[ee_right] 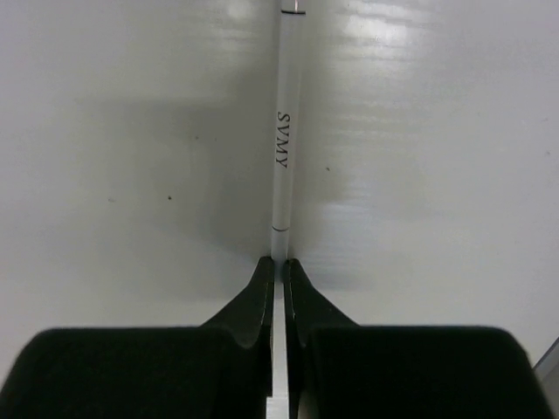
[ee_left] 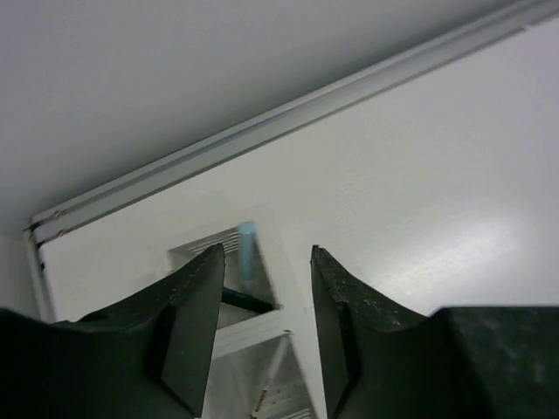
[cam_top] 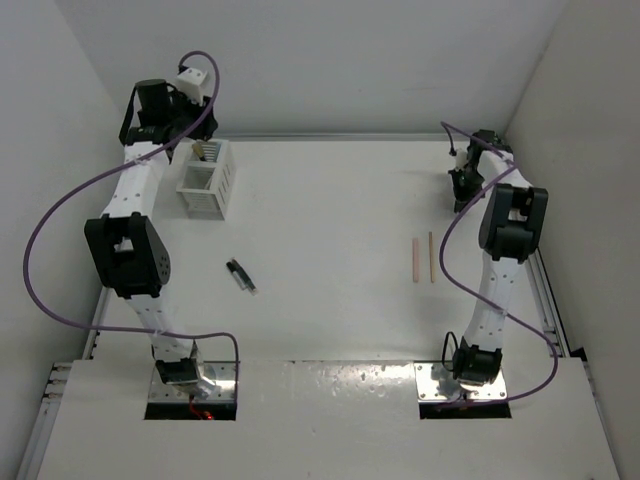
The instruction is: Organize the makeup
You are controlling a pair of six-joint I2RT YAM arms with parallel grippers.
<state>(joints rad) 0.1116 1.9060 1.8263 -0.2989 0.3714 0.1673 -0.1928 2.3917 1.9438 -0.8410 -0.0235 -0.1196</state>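
My left gripper is open and empty above the white slotted box, at the table's back left. A light blue stick and a black stick stand in its far compartment. My right gripper is shut on the end of a thin white pencil printed "SVMY", which lies along the white table. In the top view this gripper is at the back right. A short black tube lies left of centre. A pink stick and a tan stick lie side by side at the right.
White walls close in the table at the back and both sides. Purple cables loop off both arms. A rail runs along the table's back edge.
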